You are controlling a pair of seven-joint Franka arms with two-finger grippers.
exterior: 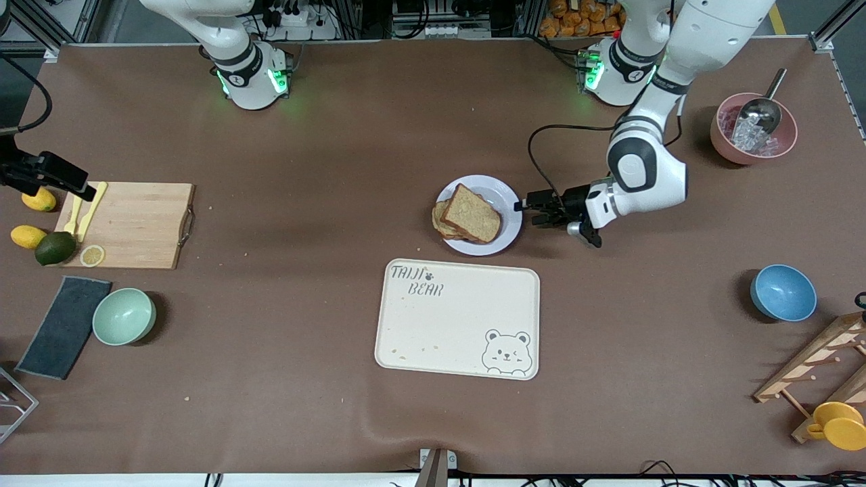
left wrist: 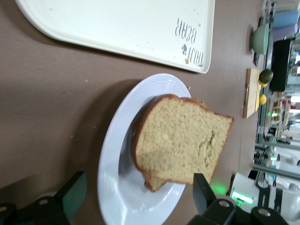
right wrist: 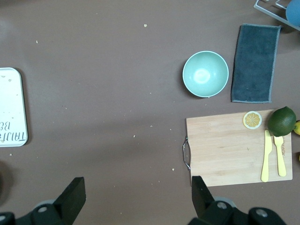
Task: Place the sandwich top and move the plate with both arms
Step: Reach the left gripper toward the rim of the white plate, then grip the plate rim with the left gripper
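Note:
The sandwich top (exterior: 472,213) (left wrist: 183,140), a light-brown slice with a darker crust, lies skewed on another slice on the round white plate (exterior: 506,195) (left wrist: 115,187). My left gripper (exterior: 530,206) (left wrist: 139,192) is low at the plate's edge toward the left arm's end of the table. It is open, and the rim shows between its black fingers (left wrist: 202,188) with nothing gripped. My right gripper (right wrist: 136,185) is open high over bare table between the tray and the cutting board. It is at the edge of the front view.
A cream bear tray (exterior: 459,318) lies nearer the camera than the plate. Toward the right arm's end are a cutting board (exterior: 132,224) with yellow cutlery, lemons, a lime, a green bowl (exterior: 124,316) and a dark cloth (exterior: 64,326). A pink bowl (exterior: 753,128), blue bowl (exterior: 783,292) and wooden rack (exterior: 822,365) stand toward the left arm's end.

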